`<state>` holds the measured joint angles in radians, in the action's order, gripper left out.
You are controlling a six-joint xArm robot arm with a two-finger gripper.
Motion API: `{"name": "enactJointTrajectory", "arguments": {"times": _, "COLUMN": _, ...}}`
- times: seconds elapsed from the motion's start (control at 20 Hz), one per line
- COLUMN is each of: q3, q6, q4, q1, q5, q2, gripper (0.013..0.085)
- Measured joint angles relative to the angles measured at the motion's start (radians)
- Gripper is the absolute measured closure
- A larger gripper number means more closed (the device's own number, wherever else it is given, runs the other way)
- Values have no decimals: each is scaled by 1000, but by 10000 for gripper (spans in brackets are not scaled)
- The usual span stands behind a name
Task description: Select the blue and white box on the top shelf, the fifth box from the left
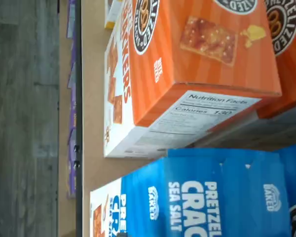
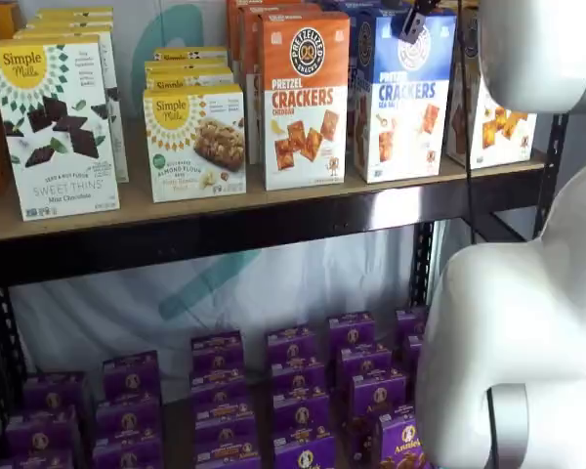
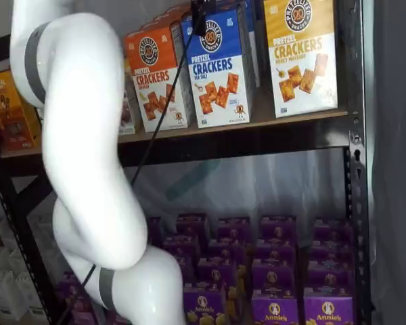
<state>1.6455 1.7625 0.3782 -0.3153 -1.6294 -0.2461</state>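
On the top shelf (image 2: 273, 210), near its left end, a white "Simple Mills" box (image 2: 57, 127) is seen, lettered "SWEET THINS" and "Mint Chocolate". Just beside it, to the right, a second Simple Mills box (image 2: 195, 142) is read as "ALMOND FLOUR", with yellow box tops stacked behind it. Next along the front edge, the orange box (image 2: 305, 98) is stood upright, marked "PRETZELIZED SNACKS" in its round black logo and "PRETZEL CRACKERS CHEDDAR" below.

Right beside it, the blue and white box (image 2: 402, 98) is found upright at the shelf's front edge, toward the right end; "PRETZEL CRACKERS" is printed in blue, and "SEA SALT" is made out in a shelf view (image 3: 220, 71) and in the wrist view (image 1: 197, 197), where "BAKED" is also legible. On the orange box's side panel in the wrist view, "Nutrition Facts" and "Calories 130" are read.

Further right, a yellow-topped box (image 3: 301, 54) is labelled "PRETZEL CRACKERS"; its smaller line reads "HONEY MUSTARD".

The gripper (image 2: 416, 20) is glimpsed only as a dark shape at the top of both shelf views, above the blue and white box; its jaws are taken to be spread wide, with nothing gripped.

Below, purple boxes (image 3: 277, 305) marked "Annie's" are lined up on the lower level.
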Motion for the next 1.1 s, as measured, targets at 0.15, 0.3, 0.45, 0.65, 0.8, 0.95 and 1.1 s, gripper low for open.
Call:
{"name": "enactJointTrajectory", "arguments": {"times": 0.15, "q3": 30, "q6": -10, "q4": -24, "q1": 15, "q5": -38, "q2": 25, "gripper": 130}}
{"name": "enactJointTrajectory", "arguments": {"times": 0.3, "q3": 36, "q6": -23, "q4": -54, "q1": 39, "q5": -55, "q2": 34, "gripper": 130}}
{"name": "enactJointTrajectory", "arguments": {"times": 0.45, "q3": 27, "q6": -33, "q4": -81, "q1": 61, "q5": -58, "q2": 32, "gripper": 130}}
{"name": "enactJointTrajectory", "arguments": {"times": 0.65, "q3": 22, "q6": -36, "q4": -101, "q1": 71, "q5": -66, "q2": 31, "gripper": 130}}
{"name": "enactJointTrajectory", "arguments": {"times": 0.8, "q3": 22, "q6": -34, "q4": -112, "q1": 73, "q5": -73, "q2": 33, "gripper": 130}}
{"name": "enactJointTrajectory", "arguments": {"times": 0.95, "q3": 19, "q6": -31, "q4": -117, "q1": 72, "q5": -73, "q2": 32, "gripper": 130}}
{"name": "enactJointTrajectory", "arguments": {"times": 1.1, "q3": 16, "q6": -28, "q4": -116, "q1": 69, "q5": -74, "q2": 30, "gripper": 170}}
